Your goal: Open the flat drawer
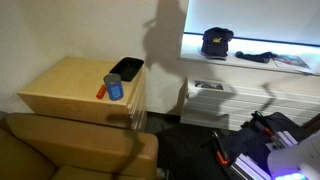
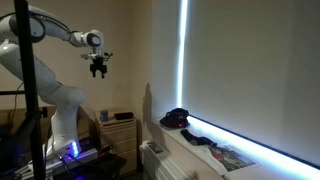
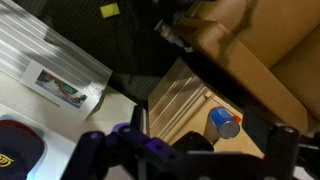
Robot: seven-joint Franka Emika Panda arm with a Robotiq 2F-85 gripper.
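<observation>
The boxy light wooden cabinet (image 1: 70,88) stands by the wall, and it also shows far below in an exterior view (image 2: 118,126). Its drawer side (image 1: 138,100) is in view there. In the wrist view the cabinet top (image 3: 200,140) lies below me, and the drawer fronts show as stepped tan strips (image 3: 180,98). My gripper (image 2: 98,68) hangs high in the air, well above the cabinet. Its fingers are spread wide and empty in the wrist view (image 3: 185,152).
A blue can (image 1: 115,88) (image 3: 224,122), a small orange thing (image 1: 101,92) and a black tray (image 1: 127,68) sit on the cabinet top. A brown sofa (image 1: 70,150) stands next to it. A white slatted unit (image 1: 208,100) stands under the window ledge, with a dark cap (image 1: 216,41) on the ledge.
</observation>
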